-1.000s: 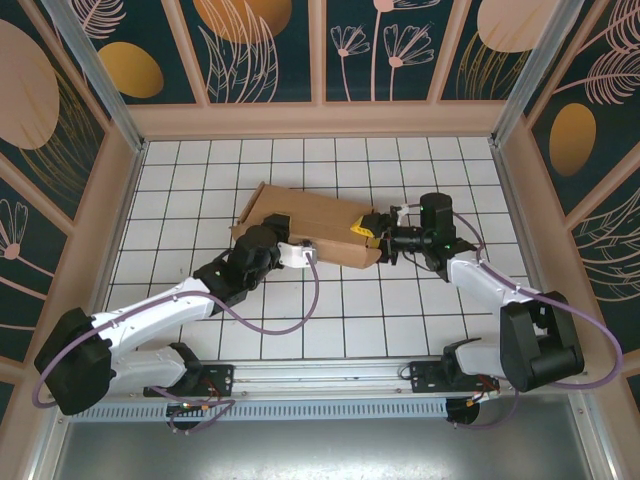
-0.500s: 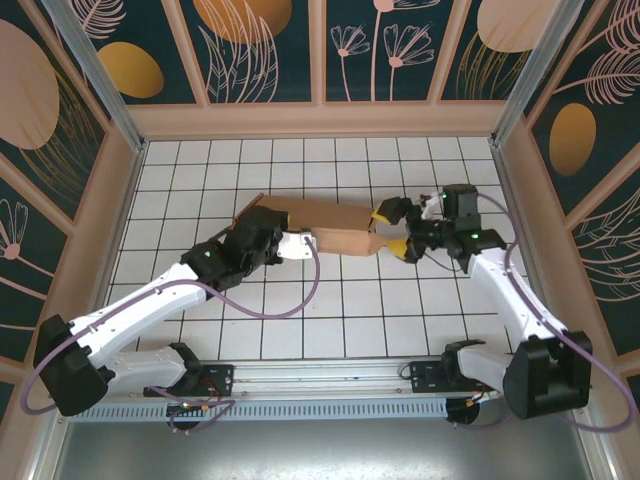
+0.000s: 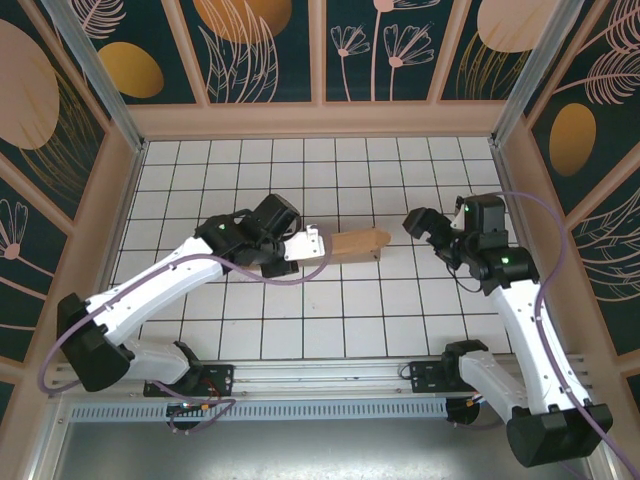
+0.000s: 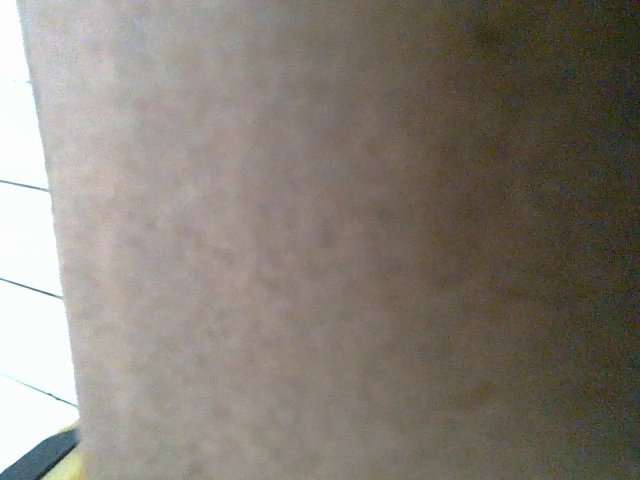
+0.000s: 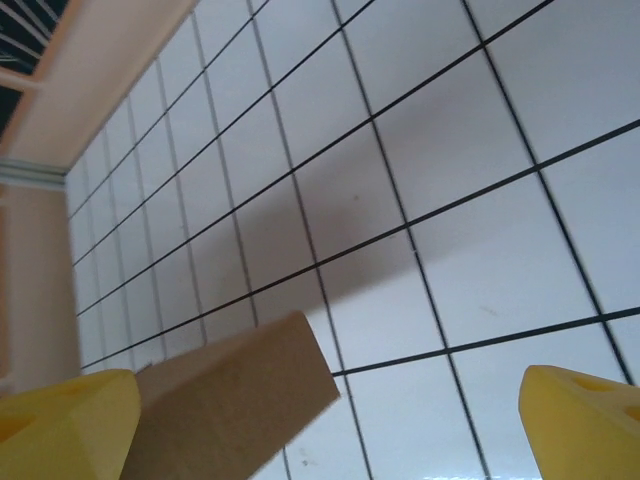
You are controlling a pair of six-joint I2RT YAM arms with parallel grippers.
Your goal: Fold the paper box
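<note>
Clamping one end of the paper box [image 3: 360, 243], the left fingers [image 3: 306, 245] hold it; the right fingers [image 5: 70, 420] stand wide apart.

A white desk [image 3: 340, 320] ruled into square tiles by thin dark lines fills the middle of the top view. A pale wooden ledge [image 3: 320, 120] borders it at the back and along both sides. Above the ledge stand dark teal wall panels [image 3: 350, 50] drawn with pale flowers and leaves and with orange and peach ovals, set in wooden frames. Slanted metal posts [image 3: 90, 65] rise at the two back corners. Along the near edge runs a metal rail [image 3: 330, 385], with a grey strip [image 3: 320, 450] below it. In the right wrist view a soft shadow [image 5: 330, 230] lies across the tiles.
</note>
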